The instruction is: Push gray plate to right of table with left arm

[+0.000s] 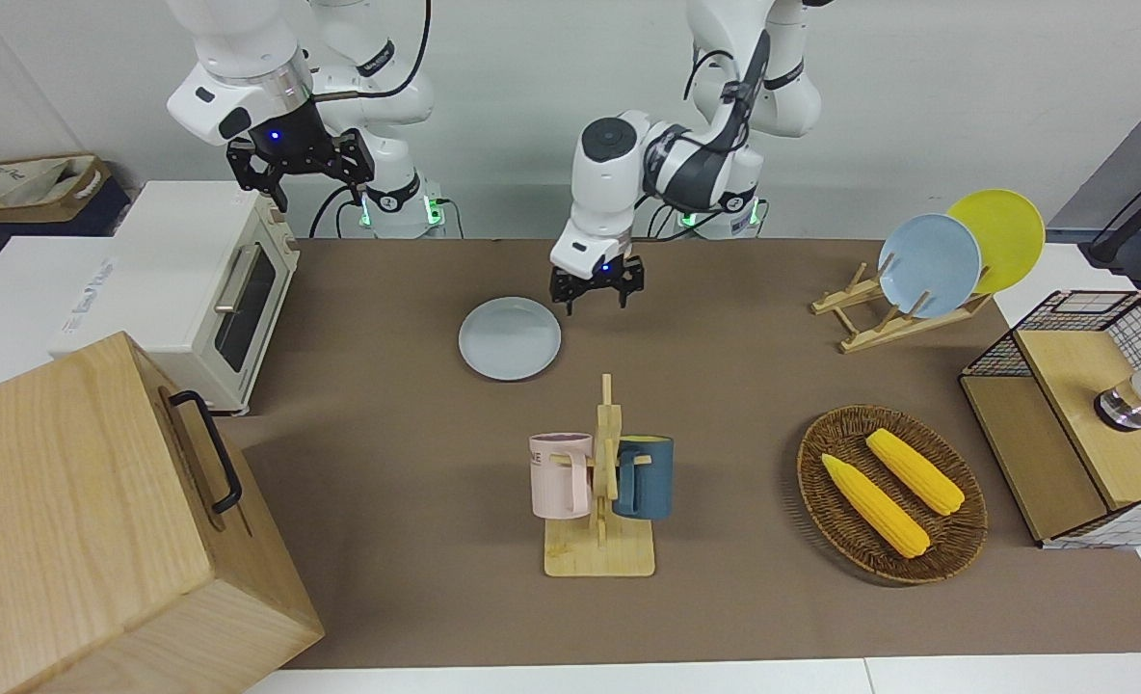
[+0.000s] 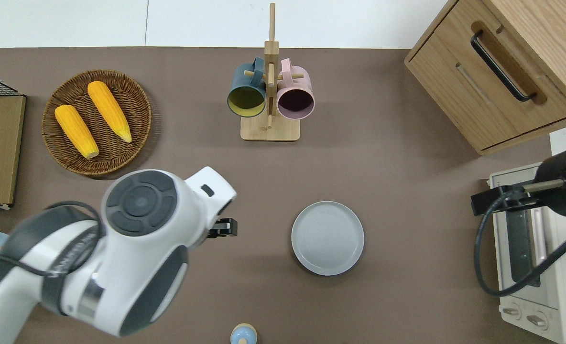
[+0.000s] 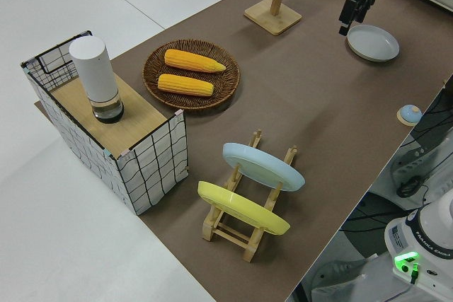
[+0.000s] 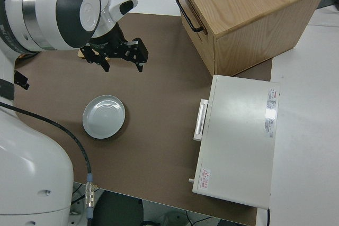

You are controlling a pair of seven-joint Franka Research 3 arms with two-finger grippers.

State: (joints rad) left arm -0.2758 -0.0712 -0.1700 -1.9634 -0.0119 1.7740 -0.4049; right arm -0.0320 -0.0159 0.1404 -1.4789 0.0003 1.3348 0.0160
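Note:
The gray plate (image 1: 510,338) (image 2: 327,238) (image 3: 373,42) lies flat on the brown table (image 1: 387,414), about midway along it and on the half nearer the robots. Nothing touches it. My left gripper (image 1: 593,301) hangs open and empty in the air. In the overhead view it is over bare mat beside the plate, toward the left arm's end. There the wrist hides most of it, and only one black finger (image 2: 224,228) shows. The right arm is parked, its gripper (image 1: 303,183) open.
A mug rack (image 1: 601,482) with two mugs stands farther from the robots than the plate. A toaster oven (image 1: 195,280) and wooden drawer cabinet (image 1: 98,520) fill the right arm's end. A corn basket (image 1: 891,493), dish rack (image 1: 903,313) and wire crate (image 1: 1081,434) fill the left arm's end.

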